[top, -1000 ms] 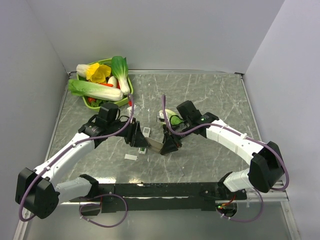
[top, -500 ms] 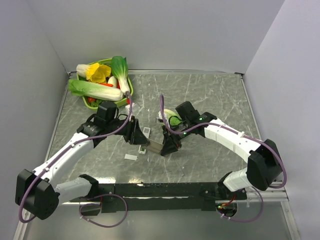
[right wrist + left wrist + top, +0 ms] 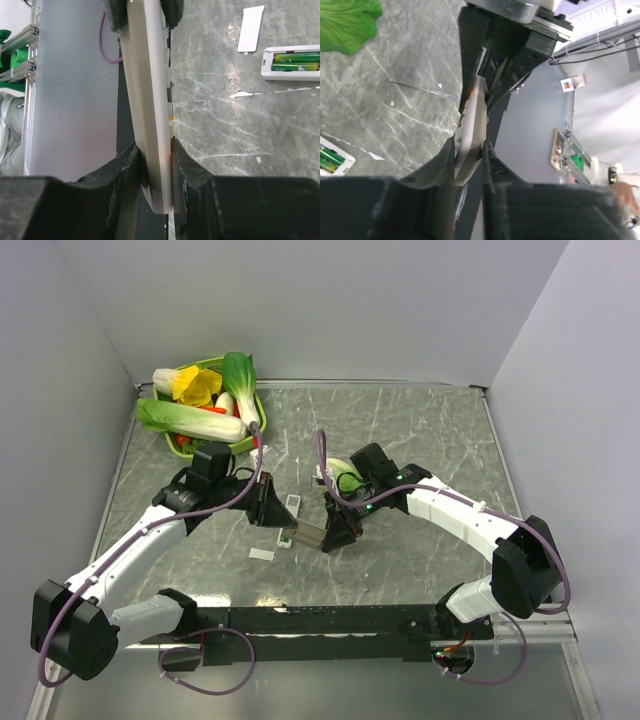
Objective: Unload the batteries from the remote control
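Left hand (image 3: 468,150) and right hand (image 3: 154,150) each clamp one end of the remote control (image 3: 147,75), edge-on above the bench (image 3: 225,150). Green batteries (image 3: 295,61) sit in a white remote control's open battery compartment on it. Hold both grips square; avoid twisting.

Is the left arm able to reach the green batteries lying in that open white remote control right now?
Probably not yet: the left claw is shut on the other remote control, which the right claw also grips. Nothing covers the green batteries themselves.
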{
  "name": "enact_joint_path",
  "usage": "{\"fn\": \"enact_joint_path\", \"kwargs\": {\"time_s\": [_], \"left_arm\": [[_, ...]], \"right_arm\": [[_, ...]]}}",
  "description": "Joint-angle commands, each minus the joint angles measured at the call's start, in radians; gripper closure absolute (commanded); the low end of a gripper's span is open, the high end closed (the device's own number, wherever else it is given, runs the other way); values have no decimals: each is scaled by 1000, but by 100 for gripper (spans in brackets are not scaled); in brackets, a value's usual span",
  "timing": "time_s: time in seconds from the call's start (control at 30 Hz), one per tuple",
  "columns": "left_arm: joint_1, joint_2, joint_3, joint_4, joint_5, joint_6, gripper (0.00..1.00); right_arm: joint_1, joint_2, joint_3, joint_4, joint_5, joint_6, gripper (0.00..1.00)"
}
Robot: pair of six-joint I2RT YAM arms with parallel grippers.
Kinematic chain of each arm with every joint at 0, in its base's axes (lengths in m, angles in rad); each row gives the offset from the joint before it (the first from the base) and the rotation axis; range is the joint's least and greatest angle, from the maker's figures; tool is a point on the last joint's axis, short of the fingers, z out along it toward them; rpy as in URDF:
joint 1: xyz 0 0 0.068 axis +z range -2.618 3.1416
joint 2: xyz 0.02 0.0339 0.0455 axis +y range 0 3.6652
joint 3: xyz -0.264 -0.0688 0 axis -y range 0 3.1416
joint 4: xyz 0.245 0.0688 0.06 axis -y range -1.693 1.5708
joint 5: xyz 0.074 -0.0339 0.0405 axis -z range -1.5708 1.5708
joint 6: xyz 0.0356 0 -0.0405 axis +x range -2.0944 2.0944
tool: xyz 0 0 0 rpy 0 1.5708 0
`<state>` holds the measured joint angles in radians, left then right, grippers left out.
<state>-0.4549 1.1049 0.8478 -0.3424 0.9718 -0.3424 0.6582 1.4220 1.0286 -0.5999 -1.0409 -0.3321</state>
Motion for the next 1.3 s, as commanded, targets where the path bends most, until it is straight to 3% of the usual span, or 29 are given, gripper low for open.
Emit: {"fn": "enact_joint_path", "kwargs": {"time_s": [0.0, 0.03, 0.1, 0.13, 0.27, 0.3, 0.37, 0.4, 0.53, 0.63, 0.77, 0.87, 1.0, 1.27], "left_arm": [[7, -14, 4, 54, 31, -6, 99], [7, -20, -3, 66, 28, -20, 99], [7, -23, -36, 121, 39, -71, 99], [7, -30, -49, 140, 39, -93, 99], [7, -30, -111, 226, 15, -196, 99], [7, -30, -134, 239, -8, -242, 99], [7, -24, -154, 269, -36, -280, 99], [7, -23, -165, 266, -59, -309, 99], [7, -69, -208, 301, -195, -420, 99], [5, -131, -269, 335, -370, -545, 99], [-36, -233, -471, 558, -545, -797, 99], [-59, -270, -574, 640, -640, -878, 99], [-71, -280, -619, 675, -688, -879, 99], [-88, -251, -638, 698, -711, -889, 99]], "right_arm": [[-6, 6, 48, 26, -16, -9, 99], [-8, -3, 42, 38, -4, 14, 91], [-15, -12, 39, 54, 4, 31, 86], [-28, -23, 36, 72, 21, 54, 77], [-58, -44, 31, 104, 53, 97, 65], [-66, -44, 30, 114, 59, 110, 59], [-83, -47, 27, 132, 94, 143, 34], [-89, -48, 27, 137, 114, 157, 32], [-123, -77, 24, 163, 237, 281, 27], [-138, -115, 27, 158, 460, 402, 27], [-124, -175, -36, 238, 576, 586, 28], [-59, -242, -146, 356, 662, 717, 29], [58, -287, -225, 411, 826, 839, 28], [193, -203, -253, 545, 894, 967, 29]]}}
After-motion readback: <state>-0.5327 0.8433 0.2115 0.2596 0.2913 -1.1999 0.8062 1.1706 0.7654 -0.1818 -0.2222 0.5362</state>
